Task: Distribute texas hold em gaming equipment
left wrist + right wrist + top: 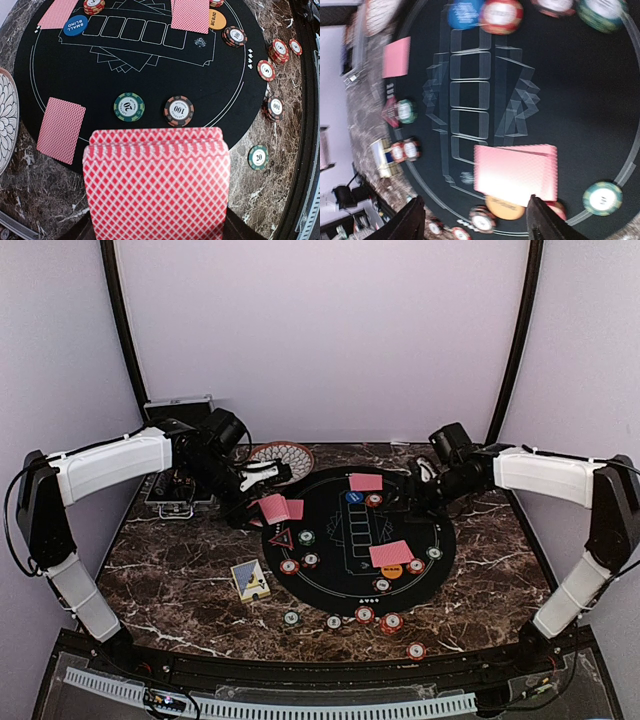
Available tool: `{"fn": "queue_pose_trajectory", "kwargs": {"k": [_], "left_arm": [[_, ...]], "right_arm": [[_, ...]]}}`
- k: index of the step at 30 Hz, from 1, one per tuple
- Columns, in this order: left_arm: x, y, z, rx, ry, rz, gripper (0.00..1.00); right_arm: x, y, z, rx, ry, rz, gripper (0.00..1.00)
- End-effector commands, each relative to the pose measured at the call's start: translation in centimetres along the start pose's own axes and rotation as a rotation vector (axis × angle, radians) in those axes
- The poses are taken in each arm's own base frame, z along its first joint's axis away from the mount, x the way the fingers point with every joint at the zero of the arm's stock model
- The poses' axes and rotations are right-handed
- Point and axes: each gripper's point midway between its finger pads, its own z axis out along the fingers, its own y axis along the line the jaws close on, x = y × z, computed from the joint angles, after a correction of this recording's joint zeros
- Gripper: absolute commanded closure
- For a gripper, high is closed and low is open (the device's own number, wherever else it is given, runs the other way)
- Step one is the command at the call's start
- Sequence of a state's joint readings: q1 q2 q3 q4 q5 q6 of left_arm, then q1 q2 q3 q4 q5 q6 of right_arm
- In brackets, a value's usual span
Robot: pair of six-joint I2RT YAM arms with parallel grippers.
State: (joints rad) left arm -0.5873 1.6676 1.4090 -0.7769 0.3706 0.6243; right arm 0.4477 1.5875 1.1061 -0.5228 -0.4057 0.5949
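My left gripper (254, 502) is shut on a stack of red-backed cards (274, 508) at the left edge of the black round mat (340, 585). In the left wrist view the stack (156, 185) fills the lower middle, below a single card (61, 130), a green chip (129, 106) and a dark chip (179, 110). My right gripper (410, 496) is open and empty above the mat's right side. Its fingers (412, 220) frame a small card pile (516, 172) and the orange button (505, 207) below. The blue button (353, 497) and the red triangle marker (281, 538) lie on the mat.
A patterned bowl (283, 456) sits behind the mat, and a silver-edged black case (178, 405) stands at the back left. A card box (249, 580) lies left of the mat. Several chips (365, 614) line the near marble edge. More cards (366, 482) lie at the mat's far side.
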Motion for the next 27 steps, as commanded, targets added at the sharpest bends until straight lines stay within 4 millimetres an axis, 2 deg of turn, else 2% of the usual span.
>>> {"fn": "queue_pose_trajectory", "kwargs": {"k": [1,6,12,17,27], "left_arm": [[-0.7,-0.6,-0.9,0.010,-0.033,0.008,1.00],[-0.7,-0.6,-0.9,0.010,-0.037,0.009,1.00],[-0.9,-0.5,-0.9,0.007,-0.046,0.010,1.00],[-1.0,-0.5,-1.0,0.005,-0.047,0.013,1.00],[-1.3,-0.4,-1.1,0.005,-0.054,0.015,1.00]], "right_arm": [[-0.5,8.4,-0.1,-0.245,-0.002,-0.060,0.26],[-0.7,15.2,1.0,-0.490,0.037,-0.064,0.24],[0.0,20.0,3.1,-0.617,0.111,-0.076,0.22],[0.7,22.1,4.5,-0.680,0.164,-0.077,0.23],[1.4,24.0,6.5,-0.705,0.216,-0.094,0.23]]}}
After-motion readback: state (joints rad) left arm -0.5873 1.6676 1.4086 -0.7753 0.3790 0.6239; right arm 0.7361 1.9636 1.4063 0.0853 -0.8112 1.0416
